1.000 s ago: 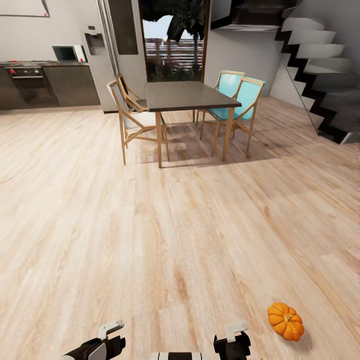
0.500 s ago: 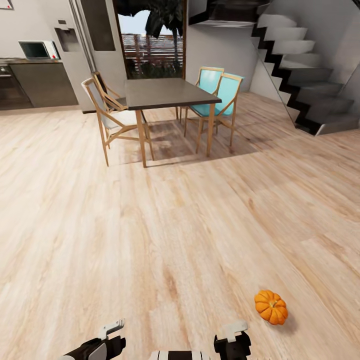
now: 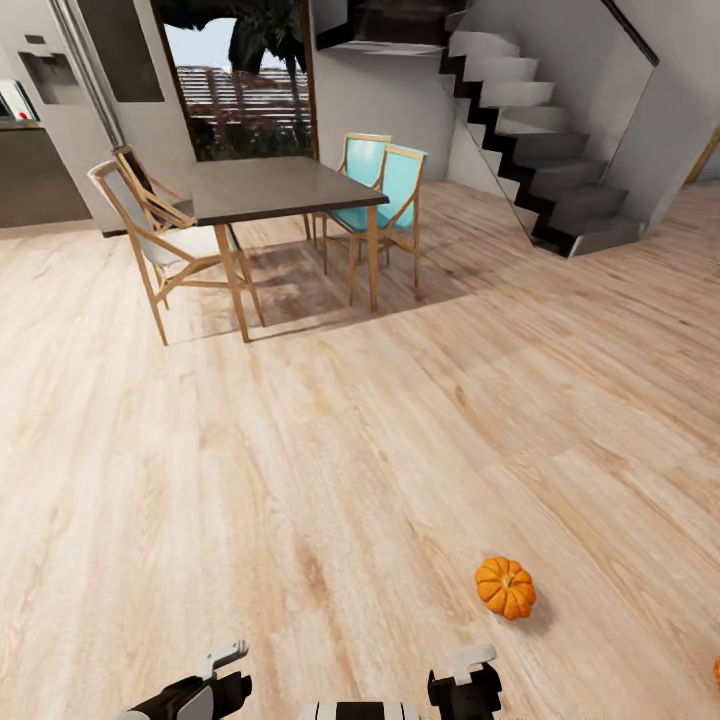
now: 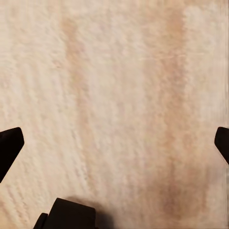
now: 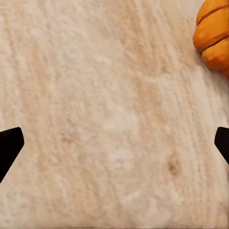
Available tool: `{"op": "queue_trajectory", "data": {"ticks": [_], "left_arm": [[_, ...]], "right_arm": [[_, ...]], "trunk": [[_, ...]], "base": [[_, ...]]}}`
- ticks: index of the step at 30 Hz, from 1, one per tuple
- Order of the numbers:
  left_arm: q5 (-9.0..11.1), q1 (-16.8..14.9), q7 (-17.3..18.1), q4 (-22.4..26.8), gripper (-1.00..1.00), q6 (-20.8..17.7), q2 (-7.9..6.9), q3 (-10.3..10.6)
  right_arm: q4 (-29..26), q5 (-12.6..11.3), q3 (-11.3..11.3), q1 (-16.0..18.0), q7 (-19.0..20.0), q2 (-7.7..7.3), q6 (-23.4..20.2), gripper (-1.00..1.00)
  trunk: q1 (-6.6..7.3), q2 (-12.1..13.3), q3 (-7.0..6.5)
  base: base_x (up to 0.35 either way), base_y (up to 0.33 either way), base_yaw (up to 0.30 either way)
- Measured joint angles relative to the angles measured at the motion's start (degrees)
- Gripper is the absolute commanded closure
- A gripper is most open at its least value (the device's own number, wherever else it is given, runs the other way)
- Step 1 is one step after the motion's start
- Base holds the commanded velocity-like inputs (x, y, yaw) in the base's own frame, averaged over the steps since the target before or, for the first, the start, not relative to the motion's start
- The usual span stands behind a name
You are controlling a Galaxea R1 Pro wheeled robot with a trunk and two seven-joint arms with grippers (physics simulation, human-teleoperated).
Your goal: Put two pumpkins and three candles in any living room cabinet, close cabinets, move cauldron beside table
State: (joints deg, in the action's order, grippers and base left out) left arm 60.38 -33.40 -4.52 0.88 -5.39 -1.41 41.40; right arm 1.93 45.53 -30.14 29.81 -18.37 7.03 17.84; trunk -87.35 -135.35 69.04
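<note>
While both grippers, left point(image 4: 114, 143) and right point(image 5: 114, 143), are hanging jaws spread over floor point(image 3: 300, 480), robot should be centring right over pumpkin point(image 3: 505, 587) before lowering.

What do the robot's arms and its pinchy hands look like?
In the head view, both arms end in chunky black blocks topped with pale grey bracket-shaped pieces: the left gripper, the right gripper. The left arm has a white shell section. In the wrist views, the fingertips look like plain black wedges.

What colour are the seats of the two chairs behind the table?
Turquoise, on the chairs; clearest in the head view.
</note>
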Motion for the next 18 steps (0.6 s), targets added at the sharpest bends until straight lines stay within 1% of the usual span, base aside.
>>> {"op": "queue_trajectory", "data": {"ticks": [18], "left_arm": [[0.0,0.0,0.0,0.0,-1.0,0.0,0.0,0.0]], "right_arm": [[0.0,0.0,0.0,0.0,0.0,0.02,0.0,-1.0]], "trunk": [[0.0,0.0,0.0]], "base": [[0.0,0.0,-0.287]]}}
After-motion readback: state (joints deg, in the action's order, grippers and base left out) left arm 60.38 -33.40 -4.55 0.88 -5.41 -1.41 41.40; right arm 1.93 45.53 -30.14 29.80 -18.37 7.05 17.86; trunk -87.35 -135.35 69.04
